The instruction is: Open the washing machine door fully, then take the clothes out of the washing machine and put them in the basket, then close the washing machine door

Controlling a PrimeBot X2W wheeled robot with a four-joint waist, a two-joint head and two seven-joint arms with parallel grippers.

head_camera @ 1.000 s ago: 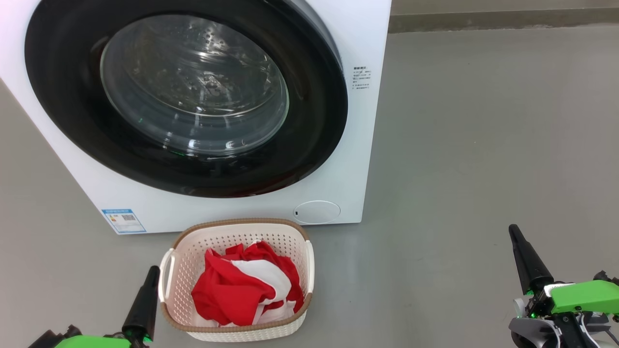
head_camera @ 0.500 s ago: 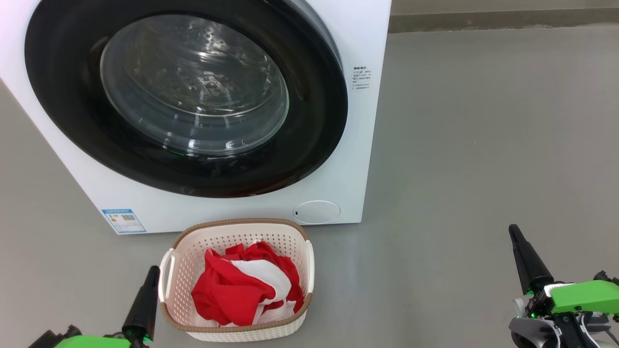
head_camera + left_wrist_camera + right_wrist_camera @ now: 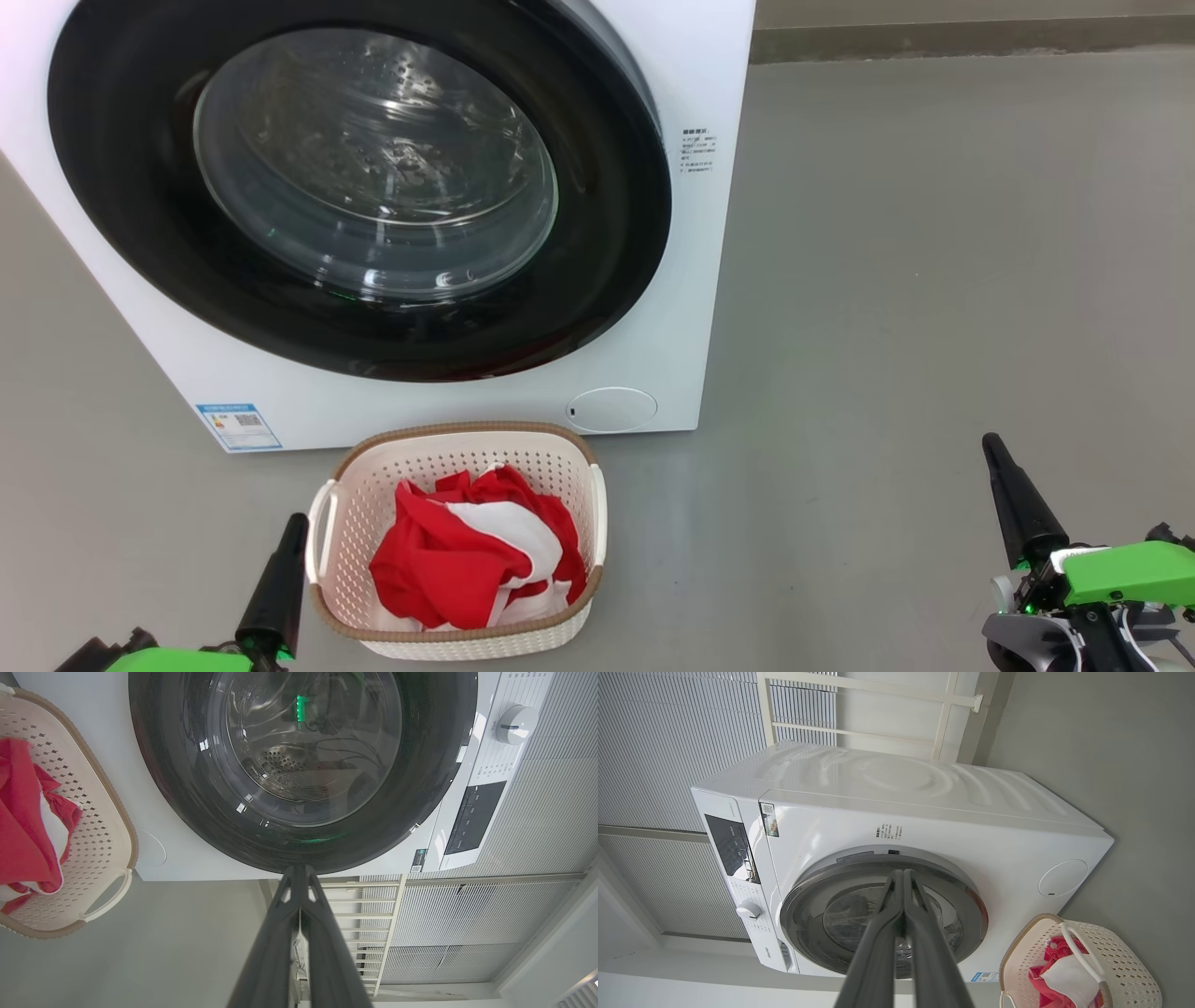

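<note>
The white washing machine (image 3: 695, 84) stands ahead with its black-rimmed washing machine door (image 3: 364, 187) shut against the front, and the steel drum shows through the glass. On the floor just in front sits the cream basket (image 3: 457, 537) holding the red and white clothes (image 3: 471, 551). My left gripper (image 3: 297, 519) is shut and empty, low beside the basket's left side. My right gripper (image 3: 988, 439) is shut and empty, far to the right over bare floor. In the left wrist view the left gripper (image 3: 299, 868) points at the door (image 3: 299, 765). The right gripper (image 3: 902, 871) also points at the door (image 3: 882, 914).
Grey floor (image 3: 934, 280) spreads to the right of the machine. A small round white flap (image 3: 611, 409) and a blue label (image 3: 238, 426) mark the machine's lower front. The control panel and dial (image 3: 511, 723) sit at its top. Slatted white panels (image 3: 668, 742) stand behind it.
</note>
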